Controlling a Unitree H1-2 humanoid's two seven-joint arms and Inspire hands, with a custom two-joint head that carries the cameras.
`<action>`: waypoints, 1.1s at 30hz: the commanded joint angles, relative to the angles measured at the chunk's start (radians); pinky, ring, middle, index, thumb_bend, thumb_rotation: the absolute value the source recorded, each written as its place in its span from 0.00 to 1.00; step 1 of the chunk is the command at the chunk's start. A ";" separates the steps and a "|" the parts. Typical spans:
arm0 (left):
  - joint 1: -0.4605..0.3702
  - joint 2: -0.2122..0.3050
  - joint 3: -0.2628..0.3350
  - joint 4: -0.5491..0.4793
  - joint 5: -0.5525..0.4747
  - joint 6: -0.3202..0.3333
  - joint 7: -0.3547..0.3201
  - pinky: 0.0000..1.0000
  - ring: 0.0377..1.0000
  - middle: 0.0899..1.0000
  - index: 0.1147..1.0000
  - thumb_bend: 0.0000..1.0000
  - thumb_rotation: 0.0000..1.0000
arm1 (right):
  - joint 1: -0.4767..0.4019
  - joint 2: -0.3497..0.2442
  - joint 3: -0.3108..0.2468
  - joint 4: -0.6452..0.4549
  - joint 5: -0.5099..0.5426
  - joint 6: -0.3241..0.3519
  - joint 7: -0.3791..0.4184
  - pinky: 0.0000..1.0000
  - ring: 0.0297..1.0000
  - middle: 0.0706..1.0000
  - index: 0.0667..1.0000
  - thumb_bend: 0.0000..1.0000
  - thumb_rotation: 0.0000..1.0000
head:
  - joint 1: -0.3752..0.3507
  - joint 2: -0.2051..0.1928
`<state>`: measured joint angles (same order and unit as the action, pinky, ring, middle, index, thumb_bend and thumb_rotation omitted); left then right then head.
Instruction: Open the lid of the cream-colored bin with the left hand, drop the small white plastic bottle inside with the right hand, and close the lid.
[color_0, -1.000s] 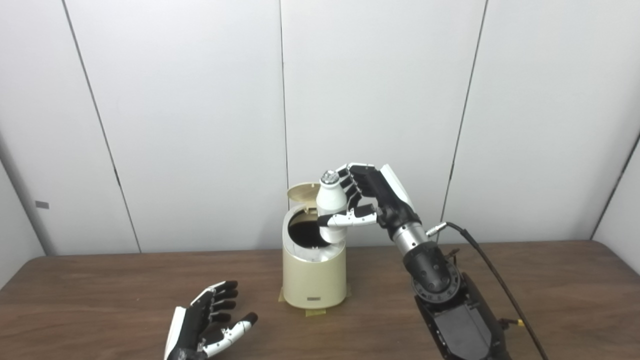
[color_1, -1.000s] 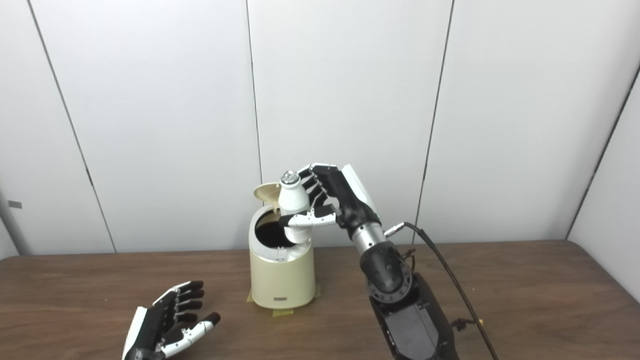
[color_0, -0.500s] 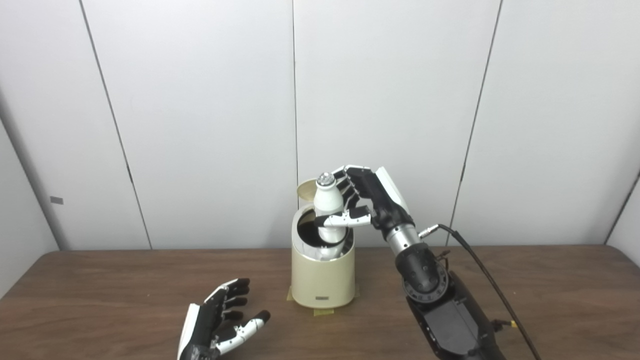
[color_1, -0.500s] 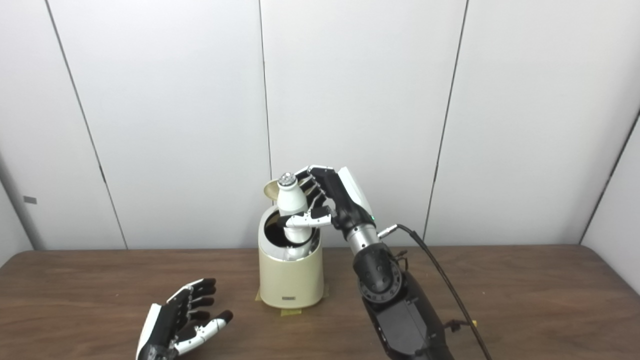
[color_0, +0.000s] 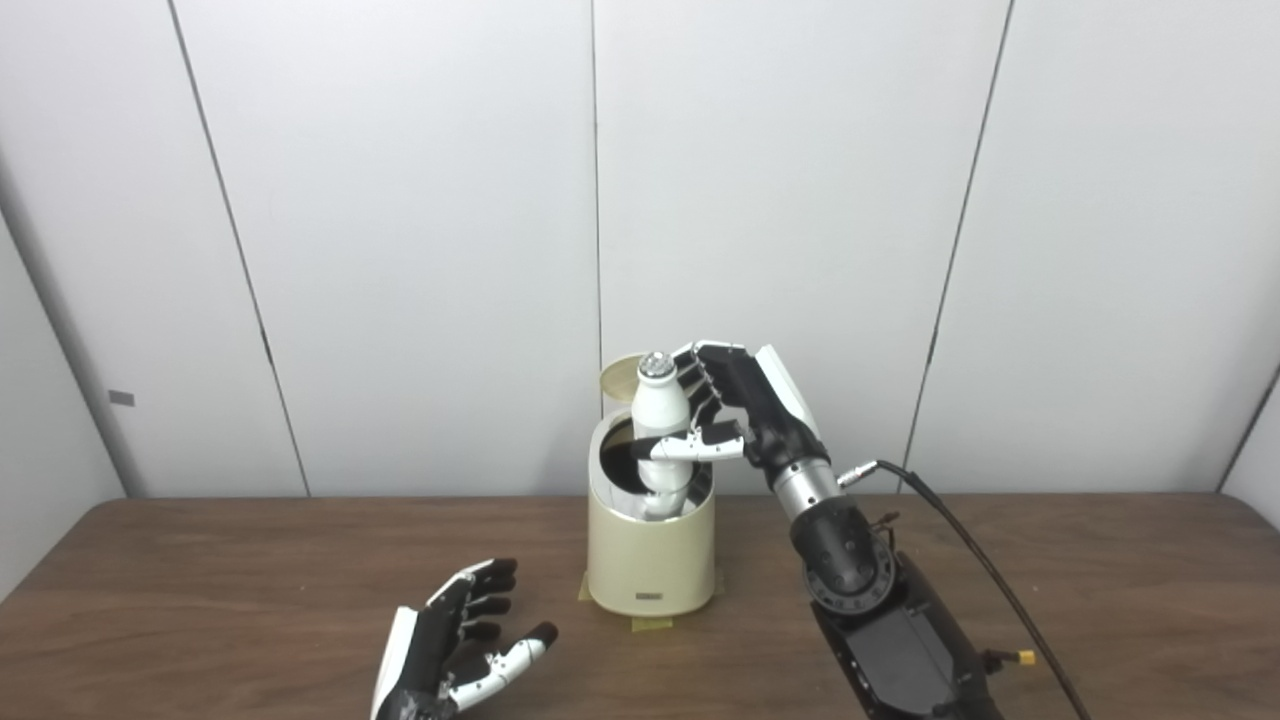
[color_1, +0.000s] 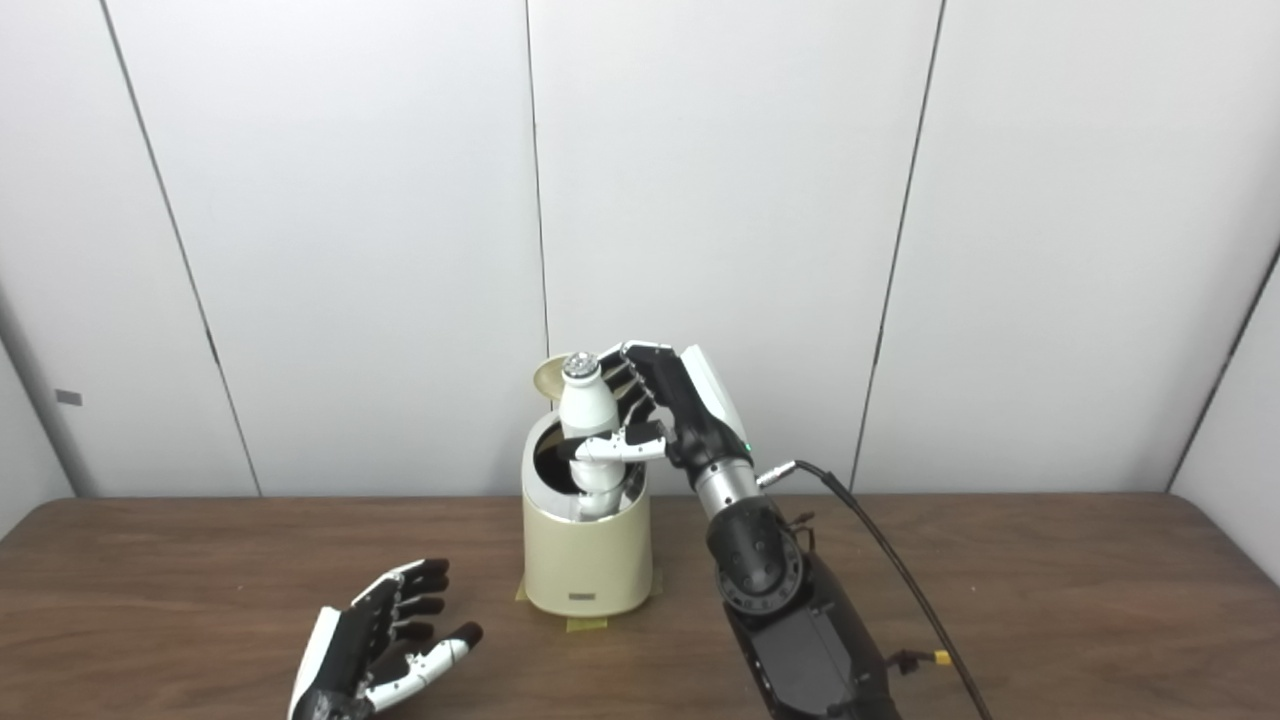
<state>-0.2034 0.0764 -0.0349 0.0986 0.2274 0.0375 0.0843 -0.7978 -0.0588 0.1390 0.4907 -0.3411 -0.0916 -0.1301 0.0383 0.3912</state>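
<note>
Right hand (color_0: 735, 415): fingers wrapped around the upright bottle (color_0: 660, 425), its base inside the bin (color_0: 650, 560) mouth, ready for release.
Lid (color_0: 622, 375): raised at 12 o'clock, clearing the opening.
Left hand (color_0: 455, 645): at 8 o'clock, fingers spread, empty, waiting.

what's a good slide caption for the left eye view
Right hand lowers white bottle into open cream bin.

Bin (color_0: 650, 560) mid-table (color_0: 200, 560) near its back edge, bottle (color_0: 660, 420) upright in its mouth, left hand (color_0: 450, 650) at front edge

Two head cameras side by side, facing forward and slightly down, sharing the table (color_0: 200, 560) and wall (color_0: 400, 200).
</note>
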 joint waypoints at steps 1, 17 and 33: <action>-0.020 -0.005 -0.007 -0.025 0.011 0.003 0.002 0.69 0.74 0.76 0.77 0.66 0.17 | -0.056 0.001 -0.007 -0.019 -0.001 -0.038 -0.021 0.28 0.34 0.44 0.52 0.51 0.00 | 0.001 0.001; -0.021 -0.003 -0.010 -0.027 0.012 0.008 -0.001 0.65 0.73 0.75 0.77 0.66 0.15 | -0.024 -0.033 0.016 -0.034 -0.014 -0.028 0.015 0.29 0.35 0.43 0.52 0.51 0.00 | 0.004 0.019; -0.021 -0.005 -0.012 -0.030 0.010 0.010 -0.005 0.65 0.72 0.75 0.77 0.66 0.15 | 0.019 -0.075 0.056 -0.015 -0.081 -0.114 -0.011 0.28 0.35 0.41 0.52 0.51 0.00 | 0.005 0.036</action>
<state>-0.2029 0.0765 -0.0383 0.0901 0.2332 0.0542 0.0815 -0.7526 -0.1240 0.1871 0.4889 -0.4091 -0.1656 -0.1334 0.0429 0.4264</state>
